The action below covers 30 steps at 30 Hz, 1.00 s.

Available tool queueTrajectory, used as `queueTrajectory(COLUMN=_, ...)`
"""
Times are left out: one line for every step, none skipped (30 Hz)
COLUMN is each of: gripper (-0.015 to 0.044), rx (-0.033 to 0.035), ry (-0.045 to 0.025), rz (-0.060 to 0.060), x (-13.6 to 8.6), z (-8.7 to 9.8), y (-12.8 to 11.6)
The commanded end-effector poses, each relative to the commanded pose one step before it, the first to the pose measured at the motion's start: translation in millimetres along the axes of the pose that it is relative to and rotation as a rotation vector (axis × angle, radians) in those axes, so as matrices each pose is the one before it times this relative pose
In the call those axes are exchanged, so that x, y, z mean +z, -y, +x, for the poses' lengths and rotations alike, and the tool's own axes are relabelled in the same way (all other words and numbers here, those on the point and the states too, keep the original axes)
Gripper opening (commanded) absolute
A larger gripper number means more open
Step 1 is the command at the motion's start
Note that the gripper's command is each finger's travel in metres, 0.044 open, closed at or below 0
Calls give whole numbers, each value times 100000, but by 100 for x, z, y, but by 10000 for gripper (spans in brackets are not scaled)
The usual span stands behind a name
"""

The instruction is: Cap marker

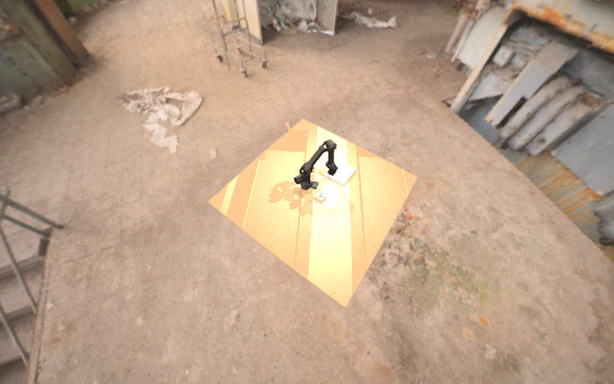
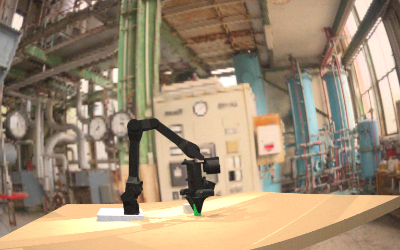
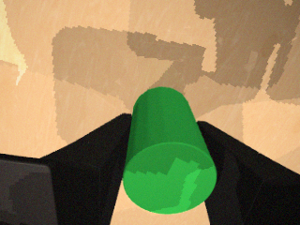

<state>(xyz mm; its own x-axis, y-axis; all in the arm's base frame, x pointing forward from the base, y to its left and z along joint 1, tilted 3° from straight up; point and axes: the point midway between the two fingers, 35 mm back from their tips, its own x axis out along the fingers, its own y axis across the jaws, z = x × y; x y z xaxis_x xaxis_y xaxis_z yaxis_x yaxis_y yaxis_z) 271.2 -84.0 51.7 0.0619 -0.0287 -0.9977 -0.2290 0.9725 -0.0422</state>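
Observation:
The green cap (image 2: 197, 212) (image 3: 161, 117) stands upright between my fingertips, at table level as far as the exterior view shows. In the wrist view its round top faces the camera. My gripper (image 2: 197, 210) (image 3: 162, 127) points down and is shut on the cap, with one black finger on each side. The pale holder block (image 1: 320, 198) (image 2: 186, 208) stands close beside the gripper, behind it in the exterior view. In the top view no green bit of the marker shows at the block. The marker is too small to make out, and the gripper hides it in the exterior view.
The arm's white base plate (image 1: 344, 177) (image 2: 110, 217) lies on the wooden table (image 1: 330, 253) (image 2: 295, 209), left of the holder block in the exterior view. The arm arches over from it. Dark arm shadows fall around the cap in the wrist view.

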Motion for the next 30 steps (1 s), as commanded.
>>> queueTrajectory(gripper=0, rx=-977, ry=839, rz=-88, x=272, z=-1180, y=209)
queueTrajectory(gripper=0, rx=-1, ry=3, rz=0, x=13, z=-274, y=6)
queueTrajectory(gripper=0, rx=-1, ry=2, rz=0, x=10, z=-274, y=4)
queueTrajectory(gripper=0, rx=-1, ry=2, rz=0, x=7, z=-275, y=2)
queueTrajectory(gripper=0, rx=0, ry=2, rz=0, x=5, z=-276, y=1)
queueTrajectory(gripper=0, rx=0, ry=1, rz=0, x=2, z=-277, y=-1)
queueTrajectory(gripper=0, rx=0, ry=1, rz=0, x=-1, z=-277, y=-2)
queueTrajectory(gripper=0, rx=0, ry=1, rz=0, x=-3, z=-278, y=-4)
queueTrajectory(gripper=0, rx=0, ry=1, rz=0, x=-6, z=-279, y=-5)
queueTrajectory(gripper=0, rx=0, ry=0, rz=0, x=-9, z=-279, y=-7)
queueTrajectory(gripper=0, rx=1, ry=0, rz=0, x=-11, z=-280, y=-8)
queueTrajectory(gripper=0, rx=1, ry=0, rz=0, x=-14, z=-280, y=-10)
queueTrajectory(gripper=0, rx=1, ry=-1, rz=0, x=-17, z=-281, y=-11)
queueTrajectory(gripper=0, rx=1, ry=-1, rz=0, x=-20, z=-281, y=-13)
queueTrajectory(gripper=0, rx=1, ry=-1, rz=0, x=-22, z=-281, y=-15)
queueTrajectory(gripper=0, rx=1, ry=-1, rz=0, x=-20, z=-229, y=-13)
queueTrajectory(gripper=0, rx=1, ry=-1, rz=0, x=-13, z=-138, y=-8)
queueTrajectory(gripper=0, rx=0, ry=0, rz=0, x=-4, z=-46, y=-3)
queueTrajectory(gripper=0, rx=1, ry=4, rz=-17, x=13, z=-10, y=-21)
queueTrajectory(gripper=0, rx=3, ry=11, rz=-51, x=40, z=-29, y=-62)
queueTrajectory(gripper=0, rx=6, ry=18, rz=-85, x=66, z=-48, y=-104)
queueTrajectory(gripper=0, rx=8, ry=26, rz=-119, x=91, z=-68, y=-146)
queueTrajectory(gripper=0, rx=10, ry=33, rz=-153, x=116, z=-87, y=-189)
queueTrajectory(gripper=0, rx=13, ry=41, rz=-186, x=139, z=-106, y=-231)
queueTrajectory(gripper=0, rx=14, ry=45, rz=-203, x=150, z=-116, y=-254)
queueTrajectory(gripper=0, rx=15, ry=46, rz=-205, x=149, z=-118, y=-258)
queueTrajectory(gripper=0, rx=15, ry=46, rz=-205, x=146, z=-118, y=-259)
queueTrajectory(gripper=0, rx=16, ry=47, rz=-205, x=143, z=-118, y=-261)
queueTrajectory(gripper=0, rx=42, ry=5, rz=34, x=144, z=-119, y=-251)
queueTrajectory(gripper=0, rx=43, ry=5, rz=35, x=144, z=-122, y=-259)
